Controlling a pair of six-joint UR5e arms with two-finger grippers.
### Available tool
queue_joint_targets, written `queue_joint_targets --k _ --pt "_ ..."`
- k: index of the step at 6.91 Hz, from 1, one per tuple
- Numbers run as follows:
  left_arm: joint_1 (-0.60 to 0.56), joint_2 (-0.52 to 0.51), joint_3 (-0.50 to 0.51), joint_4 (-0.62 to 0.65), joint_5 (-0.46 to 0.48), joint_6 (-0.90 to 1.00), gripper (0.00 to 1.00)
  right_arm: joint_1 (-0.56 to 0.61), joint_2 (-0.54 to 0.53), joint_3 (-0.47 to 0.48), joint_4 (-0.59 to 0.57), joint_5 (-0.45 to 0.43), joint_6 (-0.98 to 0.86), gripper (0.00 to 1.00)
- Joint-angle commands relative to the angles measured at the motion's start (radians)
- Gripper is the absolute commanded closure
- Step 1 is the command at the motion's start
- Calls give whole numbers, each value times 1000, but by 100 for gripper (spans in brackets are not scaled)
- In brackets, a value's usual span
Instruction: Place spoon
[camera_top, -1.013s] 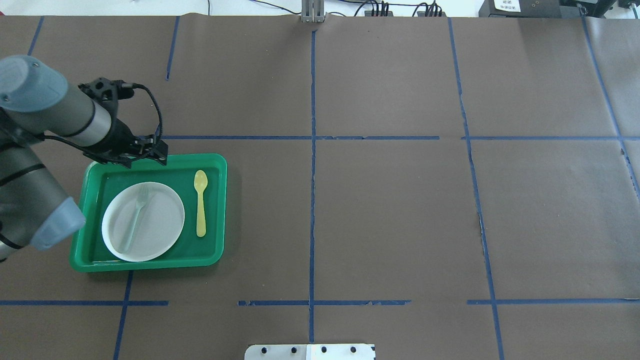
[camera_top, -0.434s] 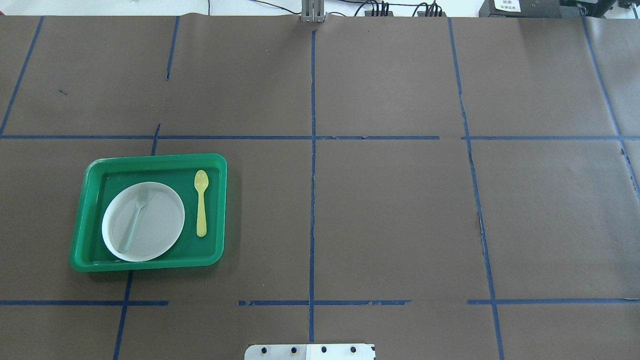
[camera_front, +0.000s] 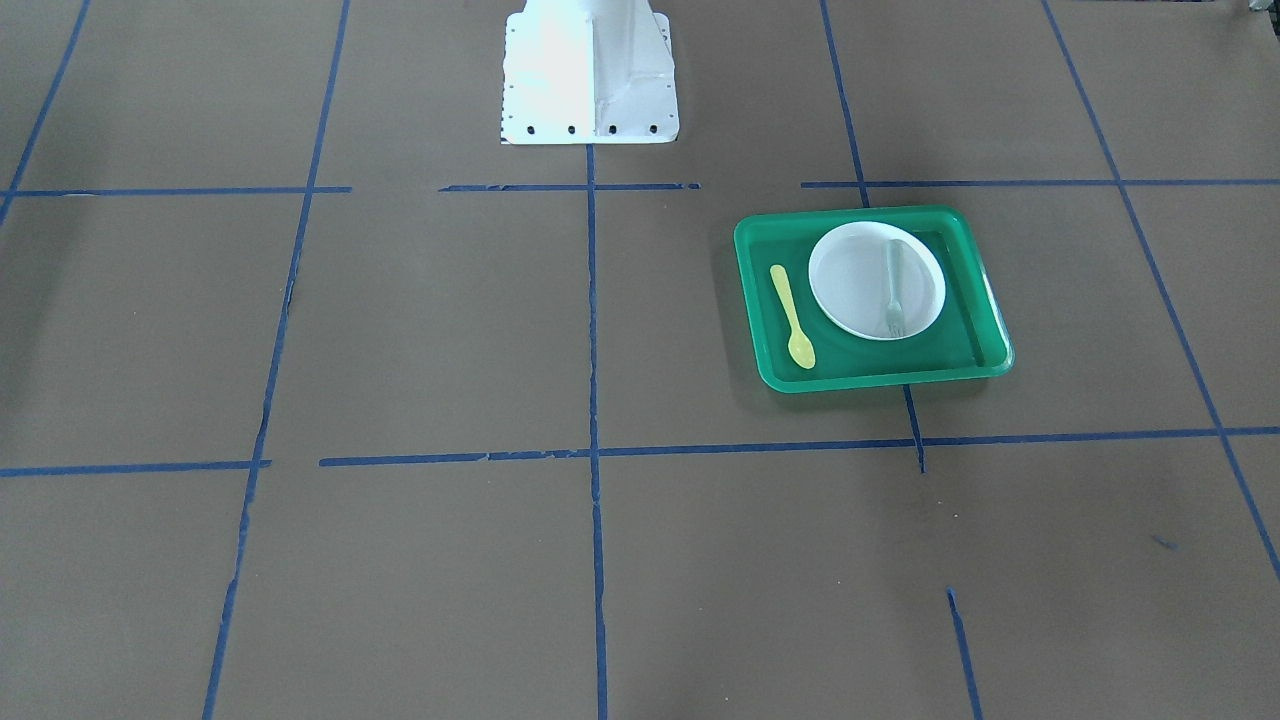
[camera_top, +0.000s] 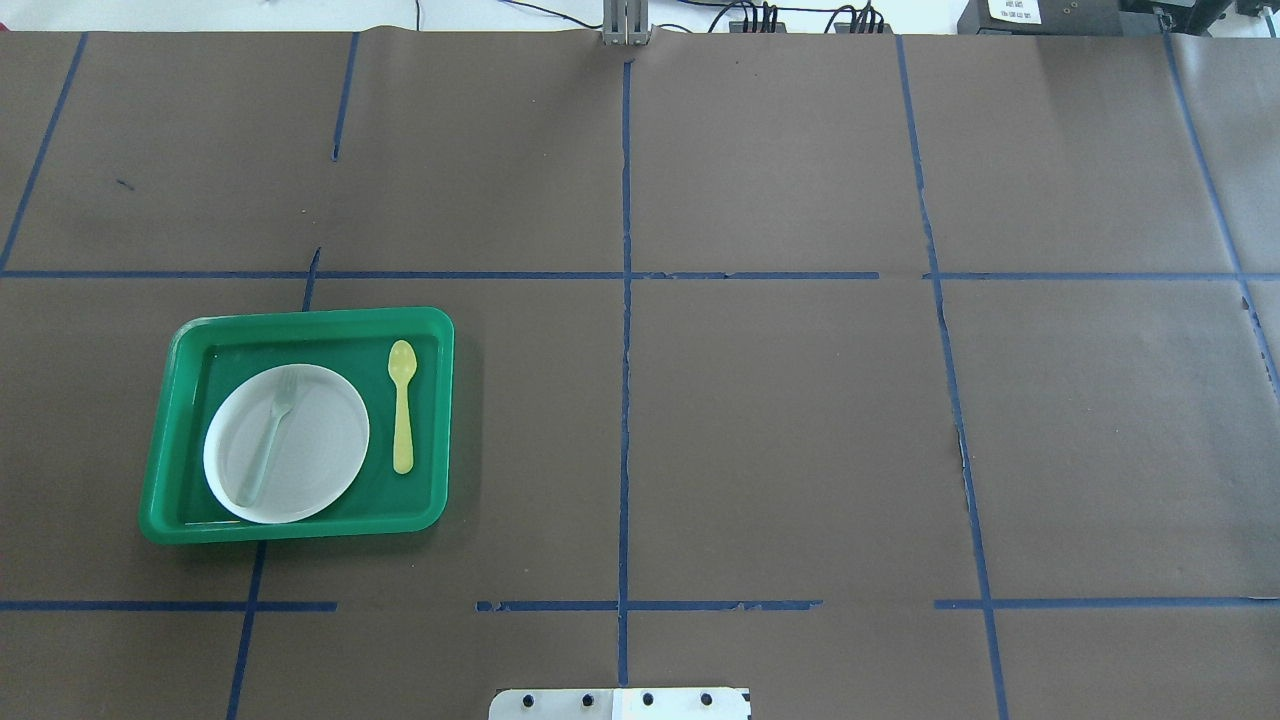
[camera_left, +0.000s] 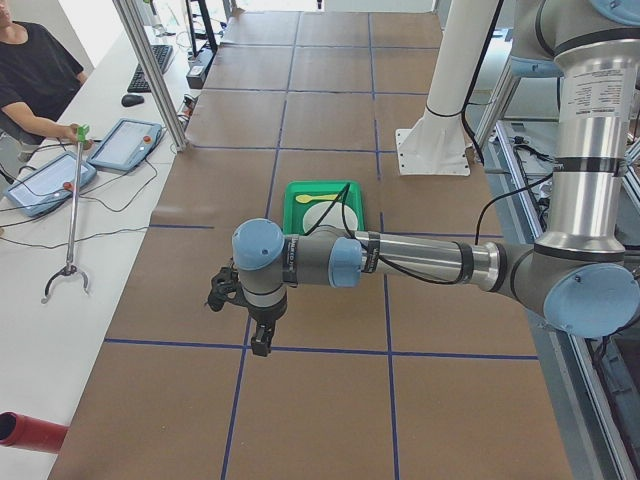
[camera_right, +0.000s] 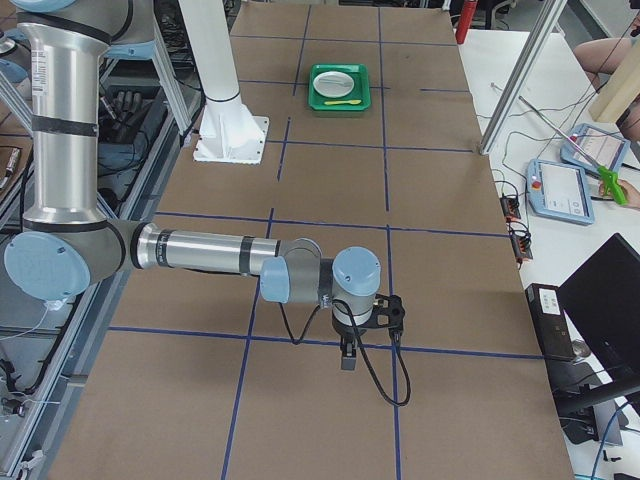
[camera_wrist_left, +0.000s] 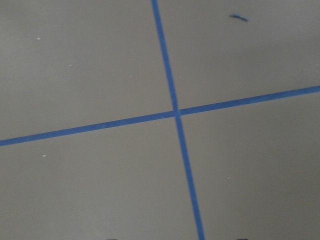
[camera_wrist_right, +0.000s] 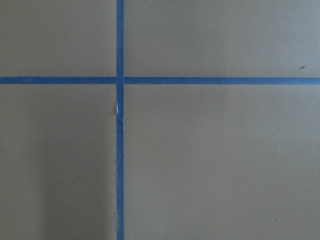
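The yellow spoon (camera_top: 402, 405) lies flat in the green tray (camera_top: 300, 318), to the right of the white plate (camera_top: 310, 450), with its bowl pointing away from the robot. It also shows in the front-facing view (camera_front: 793, 318). A pale grey-green fork (camera_top: 270, 435) lies on the plate. Neither gripper shows in the overhead or front-facing view. My left gripper (camera_left: 262, 340) hangs over bare table far from the tray, and it is open. My right gripper (camera_right: 347, 358) is over the far end of the table, and I cannot tell whether it is open or shut.
The table is covered in brown paper with blue tape lines. The robot's white base plate (camera_front: 588, 70) stands at the middle of its edge. An operator (camera_left: 30, 75) with a grabber stick sits at a side desk with tablets (camera_left: 125, 143).
One second ago my left arm and gripper were over the tray's far left corner. They have since drawn back out of the overhead view. The spoon, fork and plate have not moved.
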Motion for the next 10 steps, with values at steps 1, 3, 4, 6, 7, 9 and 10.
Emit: queue_joint_targets --k 1,3,4,6,7,9,10 --pt "-12 8 -7 11 -3 -85 0 0 -1 0 0 0 0 0" --pt "-8 11 2 -21 -3 -86 0 0 0 0 0 0 0 0" --pt "-7 7 4 -38 -3 -85 0 0 0 0 0 0 0 0" --pt "-1 8 15 -72 -4 -88 0 0 0 0 0 0 0 0" --pt "-1 1 15 -72 -4 -88 0 0 0 -2 0 0 0 0" --pt "-1 1 10 -66 -4 -86 0 0 -1 0 0 -1 0 0" --pt "-4 2 -5 -63 -4 -86 0 0 0 0 0 0 0 0"
